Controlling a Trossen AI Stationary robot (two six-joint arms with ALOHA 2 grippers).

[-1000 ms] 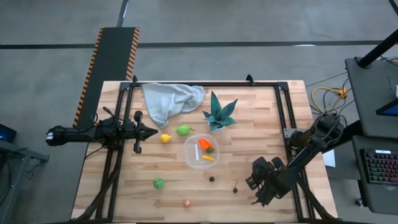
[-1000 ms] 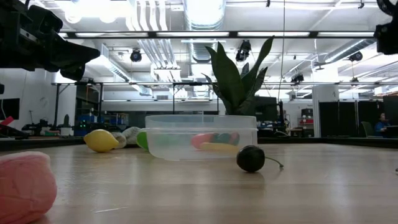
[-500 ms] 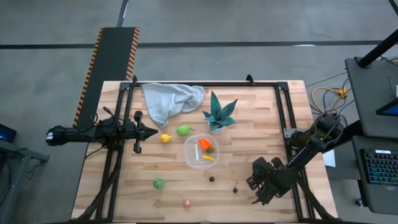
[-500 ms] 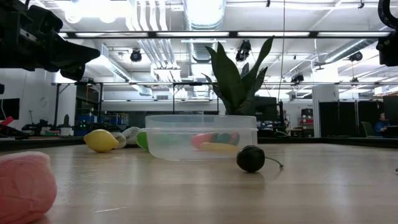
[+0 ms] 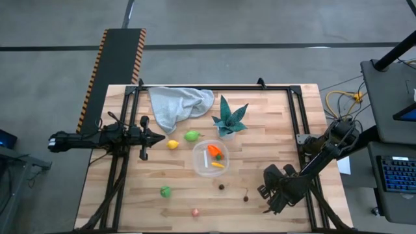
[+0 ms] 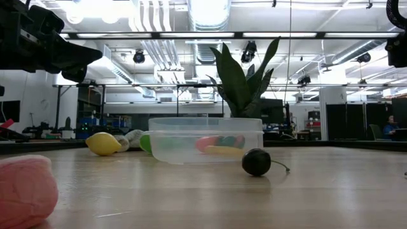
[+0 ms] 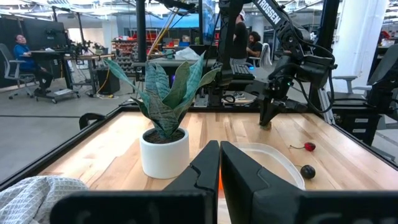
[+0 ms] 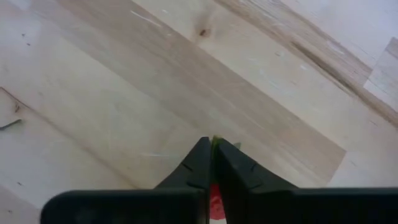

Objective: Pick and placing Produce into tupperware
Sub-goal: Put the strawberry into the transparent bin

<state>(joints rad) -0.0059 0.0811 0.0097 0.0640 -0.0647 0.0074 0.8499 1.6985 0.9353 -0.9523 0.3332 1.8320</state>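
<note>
My right gripper [image 5: 263, 192] stands steeply tipped down near the table's near right corner, shut on a small red piece of produce with a green tip [image 8: 216, 142]. My left gripper [image 5: 161, 137] waits shut and level at the left edge. The round clear tupperware [image 5: 211, 157] holds orange, yellow and green pieces. Loose on the wood lie a yellow lemon [image 5: 173, 144], a green fruit [image 5: 192, 136], a smaller green piece [image 5: 166, 191], a pink piece [image 5: 195, 212], a dark cherry [image 5: 221, 186] and a red stemmed cherry [image 5: 247, 197]. My right gripper pinches the red piece [image 8: 214, 200] between its two fingers, its green tip peeking out at the fingertips. The fingers come from above, slanting steeply down, their ends right at the tabletop [image 7: 266, 123]. Whether the piece is clear of the wood I cannot tell.
A teal spiky plant in a white pot [image 5: 229, 120] stands just behind the tupperware. A pale grey-blue cloth [image 5: 177, 104] lies bunched at the far left. Black frame rails [image 5: 296, 123] run along the table's left and right sides.
</note>
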